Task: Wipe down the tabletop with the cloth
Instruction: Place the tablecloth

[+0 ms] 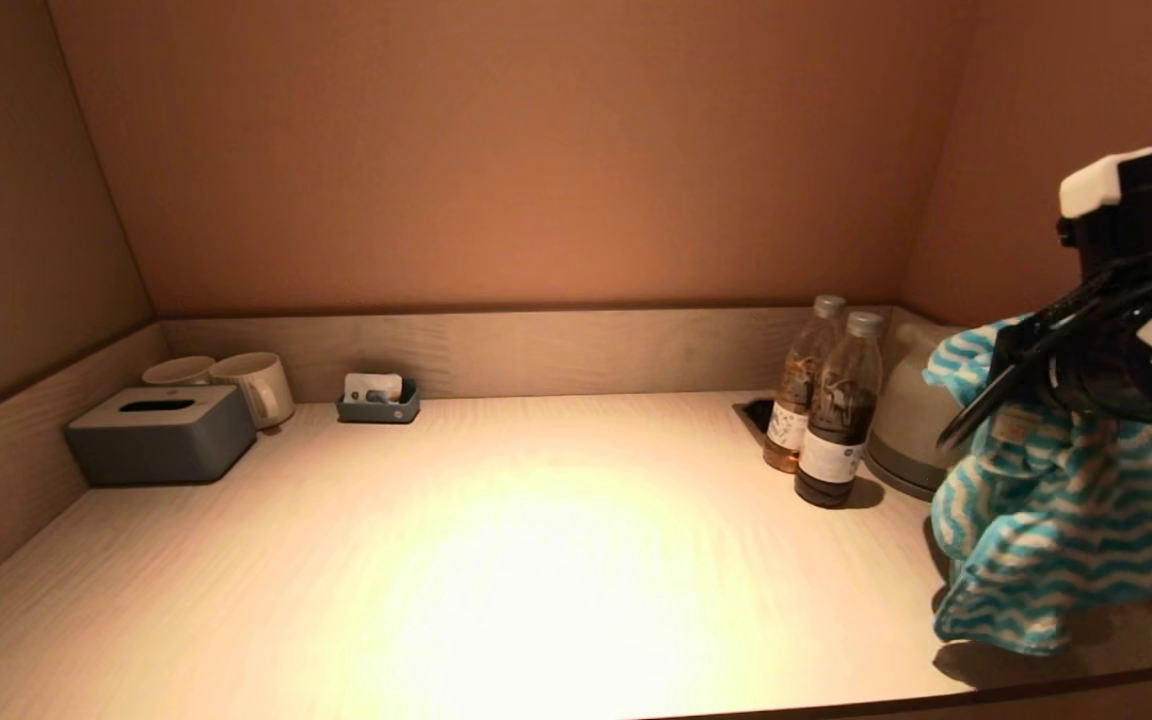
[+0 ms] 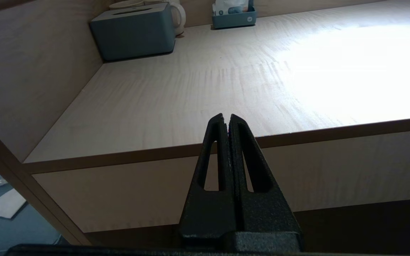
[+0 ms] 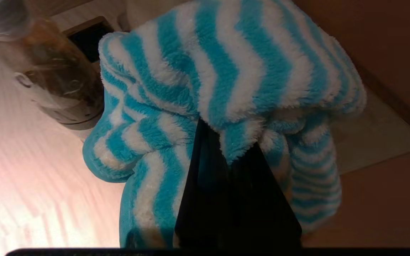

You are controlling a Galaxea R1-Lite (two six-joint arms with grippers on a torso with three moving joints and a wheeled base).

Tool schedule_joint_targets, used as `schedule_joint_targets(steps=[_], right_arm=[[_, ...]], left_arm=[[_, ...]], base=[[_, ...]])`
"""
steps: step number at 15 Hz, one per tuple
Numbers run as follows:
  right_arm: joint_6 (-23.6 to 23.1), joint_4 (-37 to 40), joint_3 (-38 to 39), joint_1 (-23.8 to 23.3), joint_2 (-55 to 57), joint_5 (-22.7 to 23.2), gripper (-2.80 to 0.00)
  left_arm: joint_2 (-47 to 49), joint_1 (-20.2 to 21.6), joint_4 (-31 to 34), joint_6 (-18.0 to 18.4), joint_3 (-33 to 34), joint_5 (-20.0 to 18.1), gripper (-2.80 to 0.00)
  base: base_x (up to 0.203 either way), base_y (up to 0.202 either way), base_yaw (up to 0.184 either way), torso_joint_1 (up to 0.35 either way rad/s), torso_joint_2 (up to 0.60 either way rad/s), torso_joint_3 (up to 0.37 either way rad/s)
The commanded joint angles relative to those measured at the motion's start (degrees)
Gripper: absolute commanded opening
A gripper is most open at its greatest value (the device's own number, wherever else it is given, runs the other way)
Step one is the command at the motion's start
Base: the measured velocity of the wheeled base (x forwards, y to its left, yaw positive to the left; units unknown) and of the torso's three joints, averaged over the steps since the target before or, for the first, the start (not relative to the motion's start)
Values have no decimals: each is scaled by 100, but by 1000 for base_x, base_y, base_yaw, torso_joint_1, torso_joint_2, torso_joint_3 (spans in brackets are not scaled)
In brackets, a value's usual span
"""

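Observation:
A fluffy cloth (image 1: 1056, 520) with blue and white wavy stripes hangs from my right gripper (image 1: 1011, 385) at the right end of the pale wooden tabletop (image 1: 536, 560). The gripper is shut on the cloth, which drapes over its fingertips in the right wrist view (image 3: 226, 81). The cloth's lower edge hangs just above the tabletop near the front right corner. My left gripper (image 2: 226, 117) is shut and empty, held at the tabletop's front edge (image 2: 155, 151), out of the head view.
Two bottles (image 1: 836, 420) and a kettle (image 1: 911, 420) stand just left of and behind the cloth. A grey tissue box (image 1: 161, 432), two mugs (image 1: 251, 385) and a small blue tray (image 1: 378, 400) sit at the back left. Walls close in three sides.

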Motion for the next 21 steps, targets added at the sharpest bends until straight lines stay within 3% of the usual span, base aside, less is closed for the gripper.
schedule_joint_targets(steps=[1, 9, 14, 21], right_arm=[[17, 9, 8, -222, 173, 62, -280], [86, -43, 18, -803, 924, 437, -280], [79, -593, 1, -1174, 1719, 535, -280], [85, -608, -34, -1270, 1969, 618, -280]], left_arm=[[-2, 0, -1, 2, -1, -2, -280], [-2, 0, -1, 2, -1, -2, -280], [-2, 0, -1, 2, -1, -2, -280], [-2, 0, -1, 2, -1, -2, -280]], base=[[0, 0, 0, 0, 0, 0], [0, 0, 0, 0, 0, 0], [0, 0, 0, 0, 0, 0], [0, 0, 0, 0, 0, 0]])
